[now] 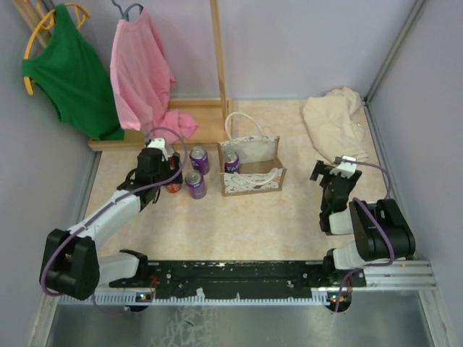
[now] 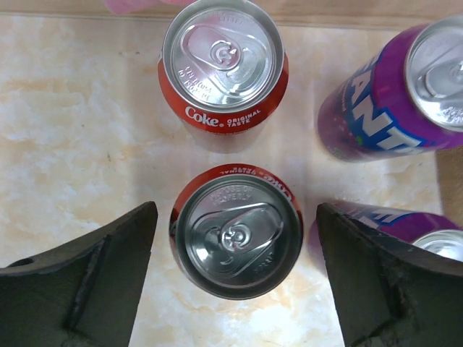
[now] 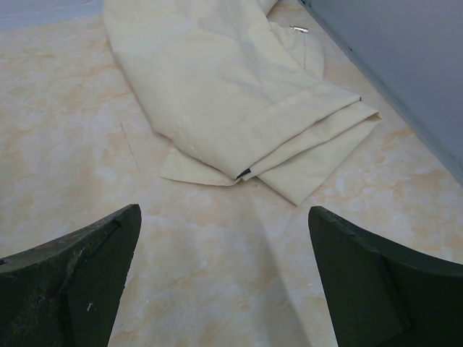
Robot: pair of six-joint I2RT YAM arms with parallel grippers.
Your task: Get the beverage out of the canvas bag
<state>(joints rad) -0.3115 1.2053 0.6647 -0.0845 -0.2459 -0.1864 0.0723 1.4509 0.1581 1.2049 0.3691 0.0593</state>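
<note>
Left fingers [image 2: 79, 289] slant downward, spread wide astride an upright Coke can [image 2: 237, 231]; right fingers [image 3: 65, 289] gape too. Canvas bag [image 1: 253, 170] stands mouth-up.

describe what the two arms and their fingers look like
The left arm and right arm share white link shells and chunky black joints, each with a thin purple cable looping alongside. The fingers are broad, dark, wedge-shaped, with a rough matte surface.
</note>
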